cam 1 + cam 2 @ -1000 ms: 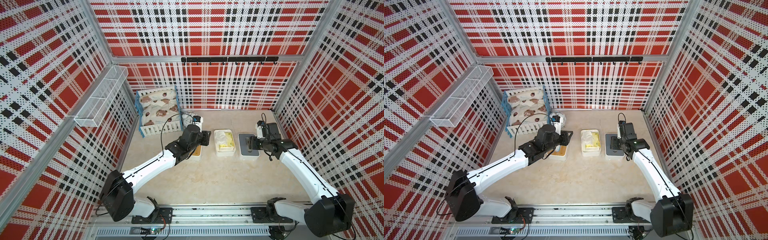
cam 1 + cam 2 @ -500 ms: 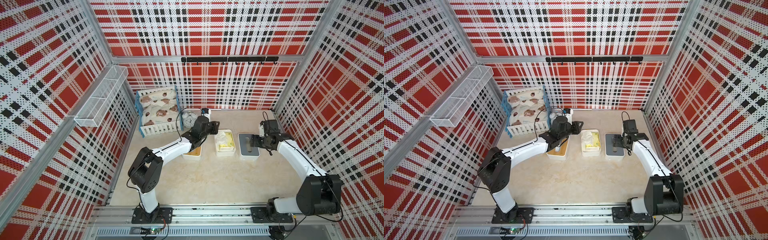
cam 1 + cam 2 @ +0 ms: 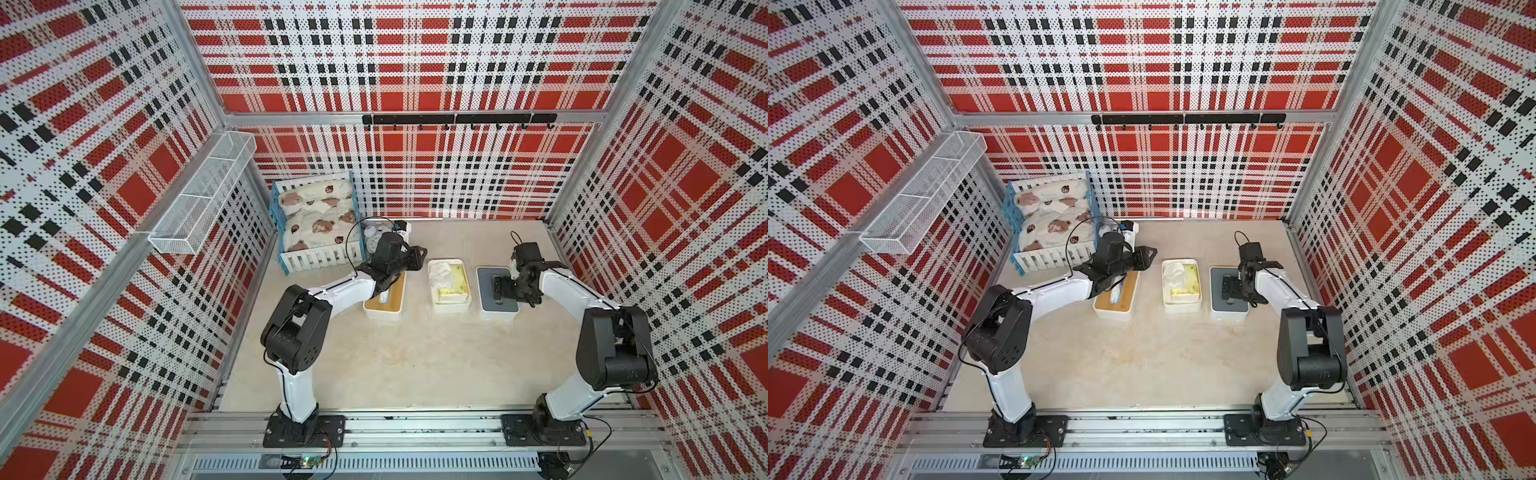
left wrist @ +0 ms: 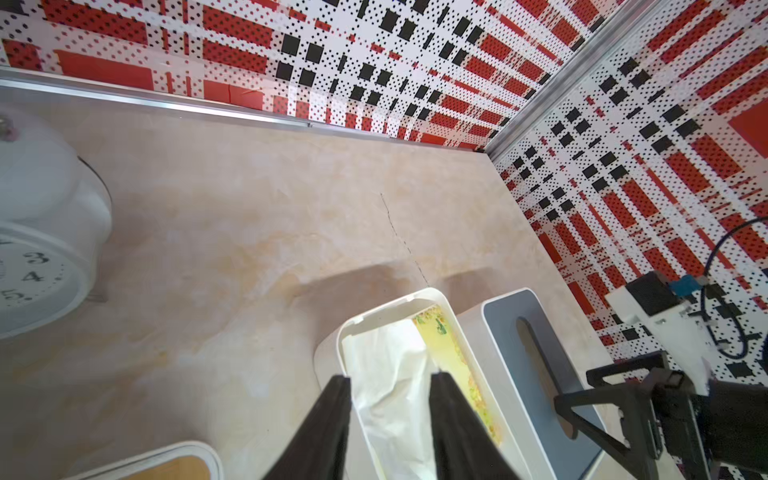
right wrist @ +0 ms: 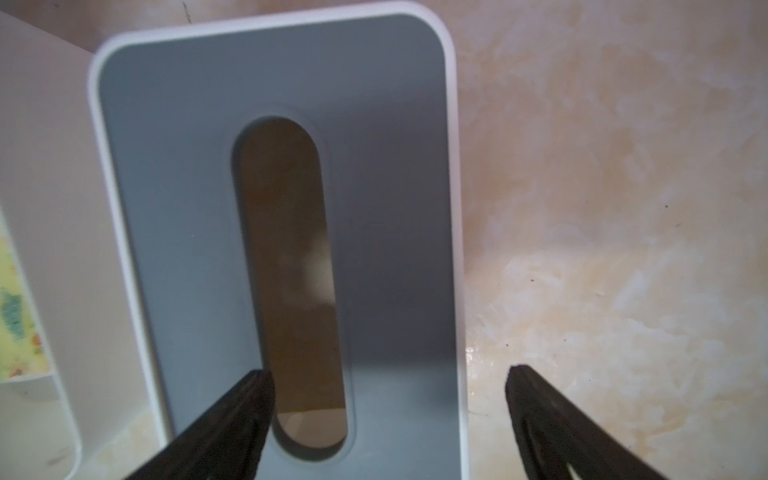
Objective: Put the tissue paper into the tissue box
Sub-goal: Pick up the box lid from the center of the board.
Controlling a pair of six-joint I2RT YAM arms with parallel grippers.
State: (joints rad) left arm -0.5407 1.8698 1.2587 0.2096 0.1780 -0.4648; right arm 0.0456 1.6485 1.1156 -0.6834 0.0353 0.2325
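The tissue paper (image 3: pixel 441 277), white in a yellow printed wrapper, lies inside the open white tissue box (image 3: pixel 451 306) at mid table. In the left wrist view the tissue paper (image 4: pixel 390 357) shows between my fingers, down in the tissue box (image 4: pixel 386 303). My left gripper (image 4: pixel 392 376) hovers above the box's left side, partly open, with nothing clamped; in a top view the left gripper (image 3: pixel 415 257) is near the box's far left corner. My right gripper (image 5: pixel 388 372) is open wide over a grey slotted lid (image 5: pixel 386 187), which lies to the right of the box as the grey lid (image 3: pixel 496 305).
A white box with a wooden top (image 3: pixel 384 305) and a tissue poking out stands left of the tissue box. Behind it are a white alarm clock (image 4: pixel 37 266) and a blue-white crib with a bear blanket (image 3: pixel 316 220). A wire basket (image 3: pixel 203 195) hangs on the left wall.
My left gripper has come down and moved toward the far side, near the tissue box. My right gripper has opened wider over the grey lid.
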